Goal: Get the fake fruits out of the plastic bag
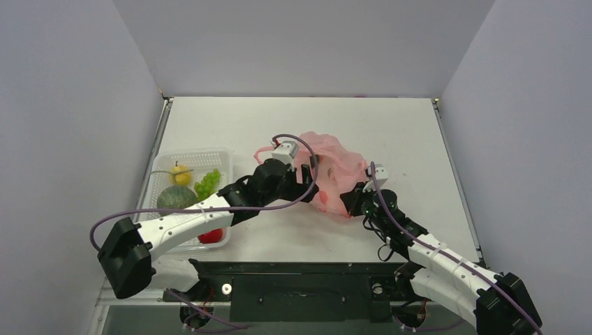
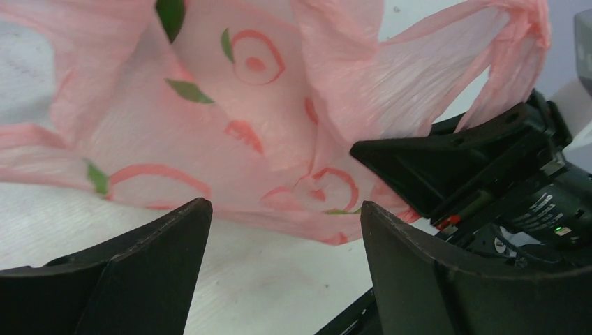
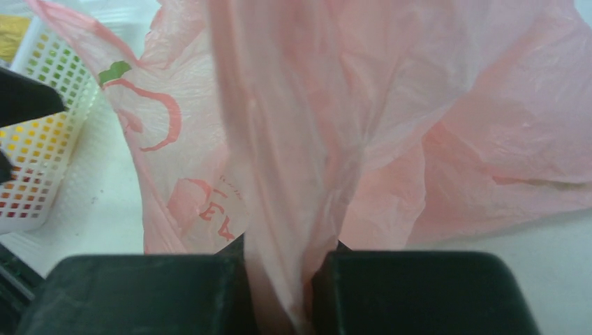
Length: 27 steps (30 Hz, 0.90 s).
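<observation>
Grey walls are boxing in the white tabletop (image 1: 391,125) on three sides, and the plastic bag (image 1: 335,164) is lying crumpled near its middle, pink film bunching up between the two arms. Over at the left edge, the white mesh tray (image 1: 202,153) is holding four fake fruits: the yellow lemon (image 1: 181,174) and grape bunch (image 1: 208,183) toward its far end, the green round fruit (image 1: 176,199) beside them, and the red fruit (image 1: 209,236) at the near corner, half hidden under the left arm. The left gripper (image 2: 286,209) is hovering at the bag's left side with its jaws spread, nothing between them, the printed film hanging just beyond its fingertips. The right gripper (image 3: 279,262) is pinching a gathered fold of the bag, clamped tight on the film at its near right side. Bare white surface is stretching from the bag to the far edge and along the right edge. Whether any fruit is sitting inside the bag, the crinkled film is not letting us tell.
</observation>
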Tool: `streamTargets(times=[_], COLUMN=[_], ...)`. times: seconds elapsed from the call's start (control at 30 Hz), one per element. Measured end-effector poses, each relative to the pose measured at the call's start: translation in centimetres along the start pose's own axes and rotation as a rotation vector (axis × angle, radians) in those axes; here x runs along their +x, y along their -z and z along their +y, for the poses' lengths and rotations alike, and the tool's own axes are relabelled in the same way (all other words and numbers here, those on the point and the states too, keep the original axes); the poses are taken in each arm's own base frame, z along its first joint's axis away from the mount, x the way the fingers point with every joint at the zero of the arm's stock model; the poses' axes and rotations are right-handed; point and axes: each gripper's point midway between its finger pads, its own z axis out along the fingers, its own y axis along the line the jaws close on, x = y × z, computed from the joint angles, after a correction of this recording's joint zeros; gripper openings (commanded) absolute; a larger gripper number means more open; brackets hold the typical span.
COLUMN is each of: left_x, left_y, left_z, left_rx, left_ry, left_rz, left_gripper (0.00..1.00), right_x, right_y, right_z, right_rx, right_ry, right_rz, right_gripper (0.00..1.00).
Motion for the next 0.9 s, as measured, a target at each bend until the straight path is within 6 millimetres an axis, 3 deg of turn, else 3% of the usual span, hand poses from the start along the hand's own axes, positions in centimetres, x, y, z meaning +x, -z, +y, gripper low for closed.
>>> streamTargets(times=[0.17, 0.37, 0.57, 0.73, 0.9], left_x=[0.4, 2.5, 2.6, 1.3, 0.7], left_y=[-2.9, -7.2, -11.5, -13.9, -15.0], left_z=[-2.9, -3.6, -2.6, -1.2, 1.5], left_rx=[0.052, 0.031, -0.067, -0.179, -0.286], left_ry=[-0.017, -0.048, -0.163, -0.288, -0.409], left_rz=[-0.005, 0.041, 0.050, 0.040, 0.053], left_gripper=[0.70, 0.59, 0.47, 0.46, 0.50], right_x=[-0.3, 0.0, -0.3, -0.1, 0.5], right_y=[-0.1, 0.5, 0.9, 1.0, 1.1], right_z=[1.4, 1.5, 1.2, 0.8, 0.3], right_rx=[-0.055, -0.057, -0.042, -0.022, -0.002], right_ry=[-0.065, -0.119, -0.124, -0.120, -0.112], right_rz=[-0.017, -0.029, -0.051, -0.044, -0.024], right_gripper=[0.00, 0.00, 0.00, 0.00, 0.00])
